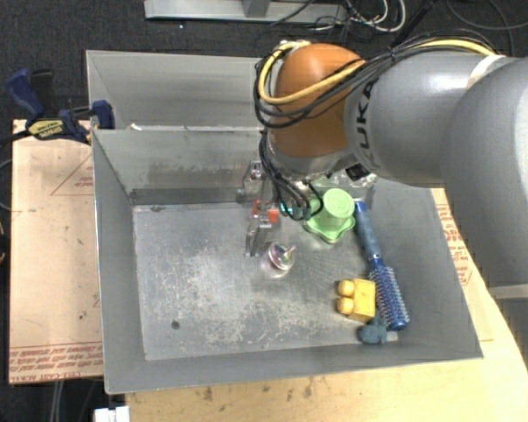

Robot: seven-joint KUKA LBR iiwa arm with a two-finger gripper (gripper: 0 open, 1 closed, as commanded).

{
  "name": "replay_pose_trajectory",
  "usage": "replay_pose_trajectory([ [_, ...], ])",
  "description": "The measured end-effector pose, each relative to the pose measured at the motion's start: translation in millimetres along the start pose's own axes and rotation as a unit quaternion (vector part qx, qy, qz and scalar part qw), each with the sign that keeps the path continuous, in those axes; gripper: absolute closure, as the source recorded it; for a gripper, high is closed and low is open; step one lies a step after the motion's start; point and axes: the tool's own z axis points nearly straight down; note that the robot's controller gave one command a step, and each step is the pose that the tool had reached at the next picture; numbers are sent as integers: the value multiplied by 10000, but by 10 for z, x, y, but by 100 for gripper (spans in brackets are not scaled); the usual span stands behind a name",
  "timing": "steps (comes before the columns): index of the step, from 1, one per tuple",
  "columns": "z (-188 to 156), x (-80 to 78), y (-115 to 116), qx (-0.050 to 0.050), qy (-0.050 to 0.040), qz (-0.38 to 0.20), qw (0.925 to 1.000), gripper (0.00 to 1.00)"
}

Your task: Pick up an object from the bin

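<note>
My gripper [257,232] hangs under the orange wrist cover, low over the middle of the bin floor. A small silvery, top-shaped thing [280,259] lies on the floor just to its right and slightly nearer the front, close to the gripper; whether they touch I cannot tell. A light green plastic cup-like piece [333,215] sits to the right of the gripper, partly under the wrist's cables.
A blue bristle brush [380,280] lies along the bin's right side, its bristle head toward the front right corner. A yellow block [357,298] rests against it on the left. The arm's grey body covers the bin's back right.
</note>
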Motion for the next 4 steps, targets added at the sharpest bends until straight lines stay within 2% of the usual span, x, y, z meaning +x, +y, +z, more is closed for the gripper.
replay_pose_trajectory([
  [1, 500, -191, -767, 17, -18, 288, 9996, 0],
  [2, 597, -206, -545, -2, -63, 682, 9976, 0],
  [3, 615, -241, -643, -62, -23, 1335, 9910, 0],
  [4, 597, -278, -690, -41, -121, 1365, 9906, 100],
])
